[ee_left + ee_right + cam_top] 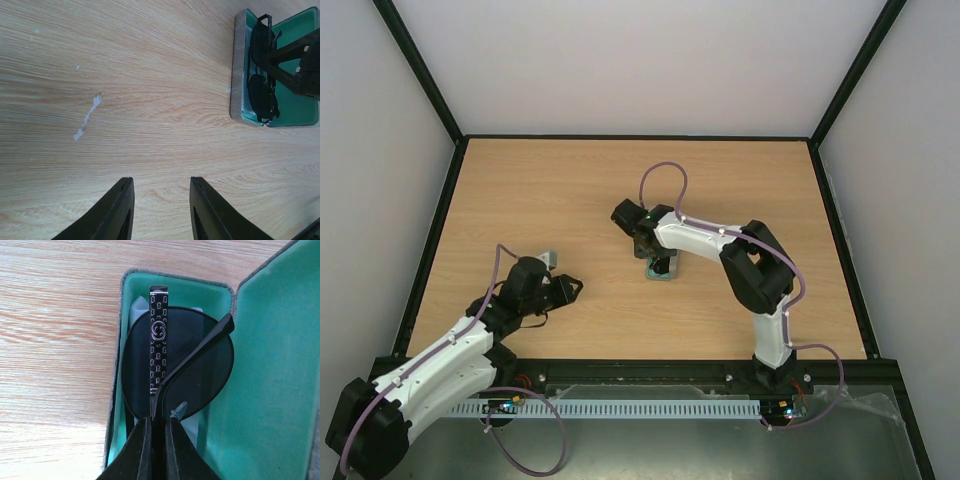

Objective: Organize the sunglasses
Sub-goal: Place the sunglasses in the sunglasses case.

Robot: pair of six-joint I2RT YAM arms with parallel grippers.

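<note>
Near the middle of the table [570, 190], a little closer to its near edge than to its far one, the case [661, 271] lies open with the sunglasses [192, 360] resting in its tray. Seen from the right wrist, the case has a grey, felt-like outside with rounded corners and a smooth teal-green lining. Its lid stands raised along one long side of the tray. The sunglasses have a thin black wire rim around a dark, nearly round lens.

The patterned temple [158, 345] is a flat black strip printed with rows of small pale motifs. It also carries a round emblem that looks like two interlocked letters, but no word can be read on it. The plain temple [202, 351] is matte black, slim and gently curved, and it crosses the lens at a slant.

The right gripper [159, 421] is pressed almost fully together. Its smooth black fingers pinch the thin frame at the point where both temples run down to it.

The left gripper [161, 180] hangs over bare wood toward the table's near left corner, well apart from the case. Its two tapered black fingers are parted with nothing between them. The table is pale wood-grain laminate and bears a whitish scuff [87, 117].
</note>
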